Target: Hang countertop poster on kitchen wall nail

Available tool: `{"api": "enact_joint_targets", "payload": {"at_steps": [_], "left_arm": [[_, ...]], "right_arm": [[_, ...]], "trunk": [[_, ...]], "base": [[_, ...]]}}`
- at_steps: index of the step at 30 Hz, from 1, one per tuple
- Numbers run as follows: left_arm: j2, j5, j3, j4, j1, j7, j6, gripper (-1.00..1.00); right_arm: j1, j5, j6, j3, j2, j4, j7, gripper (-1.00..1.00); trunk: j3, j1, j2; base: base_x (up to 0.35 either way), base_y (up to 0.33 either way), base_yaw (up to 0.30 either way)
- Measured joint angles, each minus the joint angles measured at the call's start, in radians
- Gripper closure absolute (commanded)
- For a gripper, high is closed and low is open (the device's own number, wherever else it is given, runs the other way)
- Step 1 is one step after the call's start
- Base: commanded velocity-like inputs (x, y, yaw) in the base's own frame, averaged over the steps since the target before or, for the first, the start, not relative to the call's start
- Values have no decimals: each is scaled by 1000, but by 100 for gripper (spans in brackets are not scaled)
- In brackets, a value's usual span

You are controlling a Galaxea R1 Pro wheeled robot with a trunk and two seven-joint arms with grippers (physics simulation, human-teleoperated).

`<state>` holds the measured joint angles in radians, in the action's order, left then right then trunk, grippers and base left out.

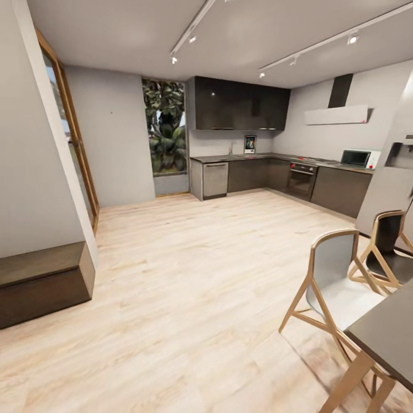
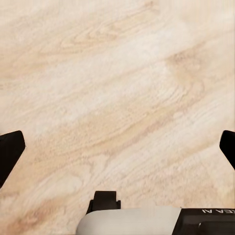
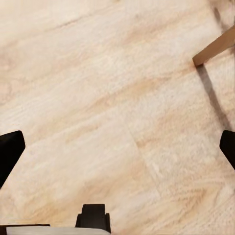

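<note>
The robot looks to be on the approach: the poster (image 1: 250, 144) stands far off on the countertop (image 1: 241, 156), both grippers (image 2: 117, 147) (image 3: 117, 147) hang wide open, empty, over floor (image 1: 189, 275), so driving closer comes next.

Only mirrored, cut-off white letters, roughly "EA AI", legible on the dark casing of the left arm (image 2: 208, 220) at the edge of the left wrist view; nothing readable on the distant poster (image 1: 250, 144) or the microwave (image 1: 357, 158).
</note>
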<state>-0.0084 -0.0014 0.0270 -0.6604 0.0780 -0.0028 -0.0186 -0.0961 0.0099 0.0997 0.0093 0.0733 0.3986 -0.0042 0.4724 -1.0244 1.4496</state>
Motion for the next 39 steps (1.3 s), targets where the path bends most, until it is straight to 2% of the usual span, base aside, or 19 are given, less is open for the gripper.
{"api": "enact_joint_targets", "payload": {"at_steps": [22,39], "left_arm": [[1,0,1,0,0,0,-1,-100],[1,0,1,0,0,0,-4,-100]], "right_arm": [[0,0,0,-1,0,-2,0,-100],[0,0,0,-1,0,-2,0,-100]], "trunk": [[0,0,0],[0,0,0]], "base": [[331,109,0],[338,6,0]]}}
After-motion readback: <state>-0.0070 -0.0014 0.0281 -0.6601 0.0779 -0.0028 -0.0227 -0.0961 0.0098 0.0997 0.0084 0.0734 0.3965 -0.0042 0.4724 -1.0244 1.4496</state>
